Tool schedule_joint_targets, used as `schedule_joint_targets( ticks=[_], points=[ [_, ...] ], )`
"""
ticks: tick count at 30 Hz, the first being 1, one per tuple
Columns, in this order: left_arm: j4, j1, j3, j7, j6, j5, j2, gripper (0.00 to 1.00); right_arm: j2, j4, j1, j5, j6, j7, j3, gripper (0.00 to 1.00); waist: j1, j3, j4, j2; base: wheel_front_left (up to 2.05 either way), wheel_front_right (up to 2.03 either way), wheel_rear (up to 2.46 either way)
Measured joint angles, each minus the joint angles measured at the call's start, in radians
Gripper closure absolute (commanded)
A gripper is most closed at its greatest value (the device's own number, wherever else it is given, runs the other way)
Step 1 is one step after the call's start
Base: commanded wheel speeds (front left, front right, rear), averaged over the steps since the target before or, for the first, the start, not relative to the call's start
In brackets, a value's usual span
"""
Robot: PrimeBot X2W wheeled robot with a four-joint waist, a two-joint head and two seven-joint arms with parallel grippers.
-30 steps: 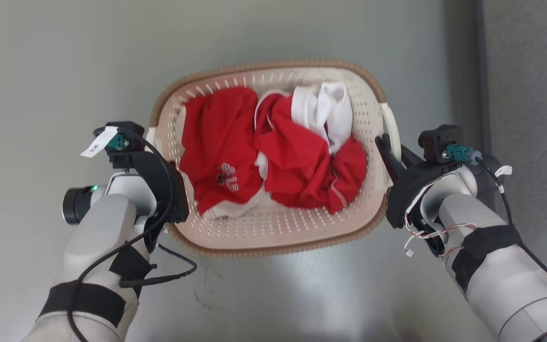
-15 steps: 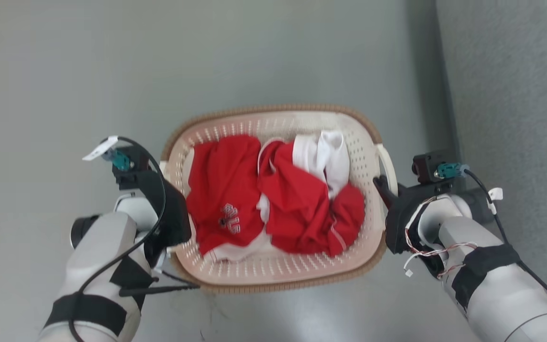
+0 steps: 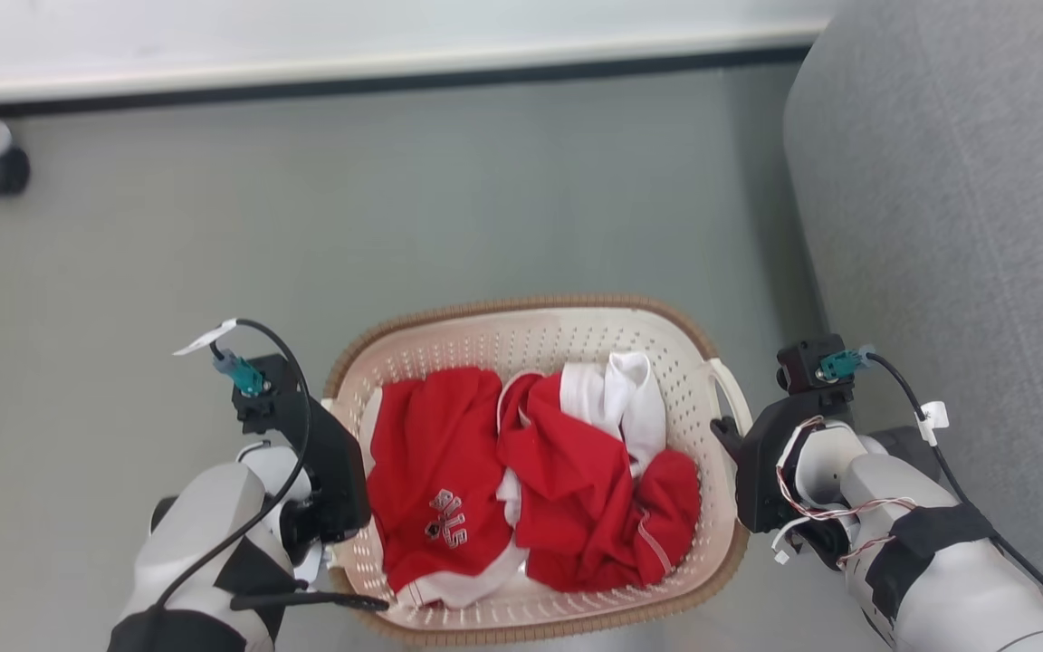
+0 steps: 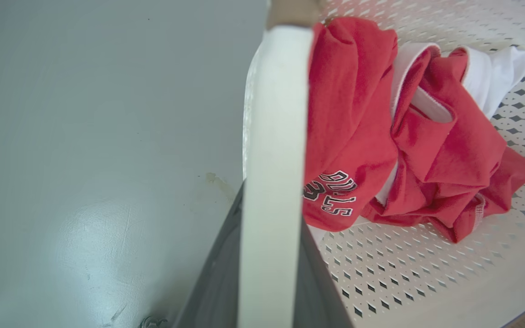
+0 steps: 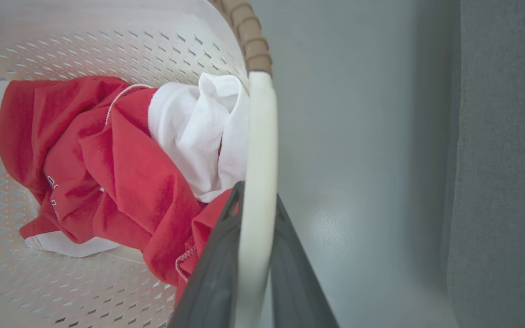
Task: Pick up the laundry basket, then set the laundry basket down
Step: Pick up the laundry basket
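The laundry basket (image 3: 521, 306), holding red and white clothes (image 3: 567, 471), was between the left gripper (image 3: 333, 471) at its left side and the right gripper (image 3: 728, 438) at its right

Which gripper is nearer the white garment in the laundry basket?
Right. The right gripper is shut on the right handle of the laundry basket, beside the white garment; the left gripper is shut on the opposite handle, with the red clothes between it and the garment.

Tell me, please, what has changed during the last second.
The head camera moved, so the whole view shifted and the laundry basket shows lower. Nothing was grasped or released. The left gripper and right gripper stay shut on the side handles; the red and white clothes lie as before.
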Motion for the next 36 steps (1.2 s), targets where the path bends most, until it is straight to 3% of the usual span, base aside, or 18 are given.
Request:
schedule_joint_targets(
  ticks=[22,36],
  points=[
    [0.011,0.077,0.002,0.158,-0.006,-0.045,-0.001,1.00,-0.007,0.012,0.035,0.160,0.003,0.245,0.028,1.00,0.0000,-0.253,-0.013,0.0001,0.00,0.00,0.00],
    [0.016,0.114,0.002,0.218,-0.006,-0.060,0.002,1.00,0.005,0.038,0.060,0.213,0.003,0.347,0.040,1.00,0.0000,-0.346,-0.022,0.0000,0.00,0.00,0.00]
  ],
)
